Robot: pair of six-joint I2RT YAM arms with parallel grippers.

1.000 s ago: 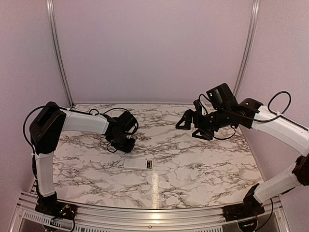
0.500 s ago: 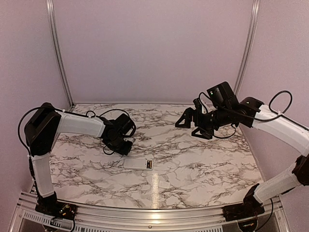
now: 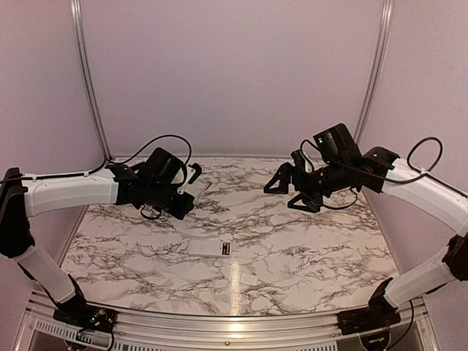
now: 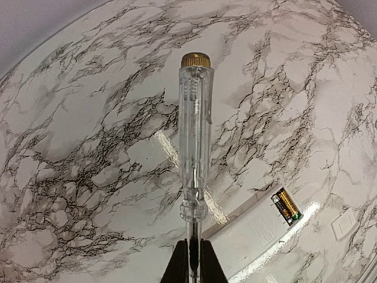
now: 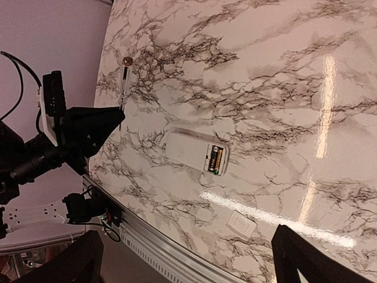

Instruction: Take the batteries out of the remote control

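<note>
Marble-patterned in white with grey veins, the table [image 3: 307,241] carries the remote control [image 3: 208,247] flat in the lower centre of the top view, well apart from both arms. Its open recess is at its right end there, and the batteries [image 4: 287,205] lie inside it, showing copper-orange and dark; how many there are is hard to tell. A small white cover piece [image 3: 249,279] lies on the table just below and right of the remote, apart from it. The left hand [image 4: 190,262] is at the middle left of the top view, above and left of the remote, and is clamped shut on the thin shaft of a slim tool [image 4: 195,141] with a clear handle and a brass-coloured cap. In the left wrist view the tool runs straight up the centre of the frame, cap end farthest from the fingers, with the remote at the lower right. The right hand [image 3: 287,191] is at the middle right of the top view with its fingers spread wide and nothing between them; its wrist view looks across the table at the remote in mid-frame.
</note>
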